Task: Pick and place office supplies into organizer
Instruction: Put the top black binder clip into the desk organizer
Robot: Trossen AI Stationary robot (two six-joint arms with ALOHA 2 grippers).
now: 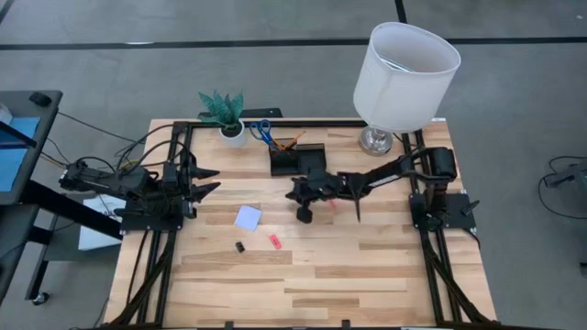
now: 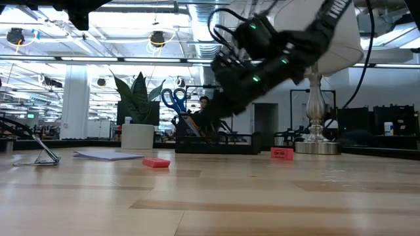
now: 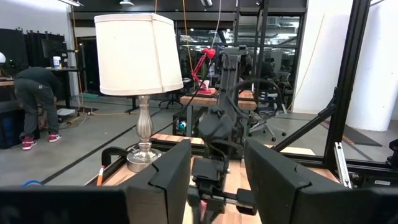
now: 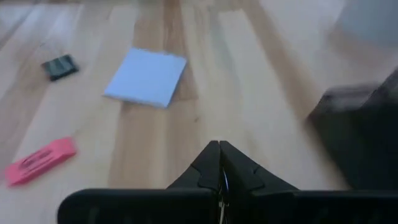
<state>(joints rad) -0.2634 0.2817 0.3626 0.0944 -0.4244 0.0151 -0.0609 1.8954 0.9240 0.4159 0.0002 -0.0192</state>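
The black organizer [image 1: 295, 159] stands at the far middle of the table, with blue-handled scissors [image 1: 260, 127] and orange pens [image 1: 286, 143] standing in it; it also shows in the low view [image 2: 216, 141]. A lavender note pad [image 1: 248, 217], a black clip [image 1: 239, 247] and a pink-red piece [image 1: 274, 241] lie flat on the table; a second pink-red piece [image 1: 332, 203] lies under the right arm. My right gripper [image 1: 291, 194] is shut and empty, raised above the table [image 2: 209, 118] just in front of the organizer, pointing toward the note pad [image 4: 146, 76]. My left gripper [image 1: 209, 181] waits open at the left.
A white pot with a green plant [image 1: 229, 117] stands left of the organizer. A lamp with a white shade [image 1: 404, 64] stands at the far right. A black frame rail [image 1: 275, 122] runs along the far edge. Bare wood lies toward the near edge.
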